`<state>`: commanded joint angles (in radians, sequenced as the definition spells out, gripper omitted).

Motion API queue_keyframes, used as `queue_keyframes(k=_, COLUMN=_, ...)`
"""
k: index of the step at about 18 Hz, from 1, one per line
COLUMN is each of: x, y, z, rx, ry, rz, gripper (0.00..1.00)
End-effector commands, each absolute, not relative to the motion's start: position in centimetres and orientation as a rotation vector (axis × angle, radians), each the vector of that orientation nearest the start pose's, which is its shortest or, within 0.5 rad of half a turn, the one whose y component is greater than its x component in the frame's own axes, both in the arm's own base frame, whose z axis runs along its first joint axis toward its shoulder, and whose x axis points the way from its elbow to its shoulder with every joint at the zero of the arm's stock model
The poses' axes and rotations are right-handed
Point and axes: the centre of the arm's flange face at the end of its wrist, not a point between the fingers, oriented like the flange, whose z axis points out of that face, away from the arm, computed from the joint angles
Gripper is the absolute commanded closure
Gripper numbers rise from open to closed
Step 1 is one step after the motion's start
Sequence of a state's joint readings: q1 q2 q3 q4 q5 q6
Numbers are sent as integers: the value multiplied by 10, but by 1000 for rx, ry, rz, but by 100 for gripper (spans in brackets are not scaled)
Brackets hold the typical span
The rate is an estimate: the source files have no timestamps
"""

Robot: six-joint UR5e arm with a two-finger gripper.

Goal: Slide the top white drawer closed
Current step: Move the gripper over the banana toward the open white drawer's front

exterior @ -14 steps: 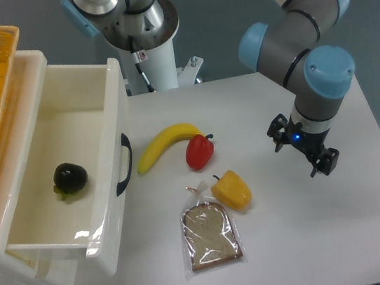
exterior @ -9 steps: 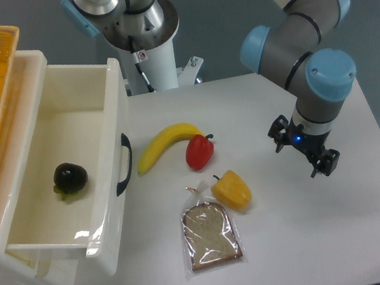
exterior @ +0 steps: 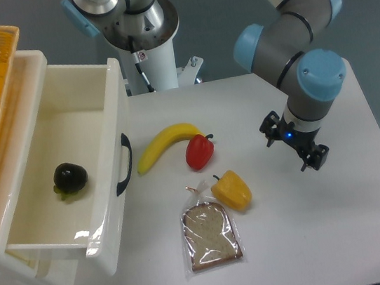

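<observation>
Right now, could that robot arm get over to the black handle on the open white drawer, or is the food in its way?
Probably yes. The gripper hangs over bare table, well right of the handle. The banana and red pepper lie between them, but low enough to pass over.

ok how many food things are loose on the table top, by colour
yellow: 2, the banana and the yellow pepper
red: 1, the red pepper
brown: 1, the bagged bread
total: 4
</observation>
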<state>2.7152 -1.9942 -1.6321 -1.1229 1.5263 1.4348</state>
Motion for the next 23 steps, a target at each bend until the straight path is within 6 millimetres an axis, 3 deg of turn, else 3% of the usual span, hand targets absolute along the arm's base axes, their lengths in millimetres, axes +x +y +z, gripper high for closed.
queue_keyframes(k=4, x=-480, y=407, z=274, rx=-3039, ry=279, rz=-92, gripper=0)
queue_keyframes(k=5, x=-475, y=414, z=275, rx=-3027, ry=273, rz=-99, gripper=5)
queue_keyframes(k=9, x=-442, y=430, z=281, rx=-2975, ry=245, rz=-156, gripper=49)
queue_keyframes(k=13, x=-406, y=448, z=305, rx=-2910, ry=123, rz=-193, gripper=87)
queue_keyframes(k=16, x=-377, y=471, z=319, rx=-2861, ry=37, rz=-240, gripper=99)
queue_keyframes(k=19, x=-350, y=485, z=327, rx=-2856, ry=30, rz=-303, gripper=100)
queue_keyframes(k=23, x=-335, y=489, z=341, rx=-2777, ry=6, rz=-473, gripper=100)
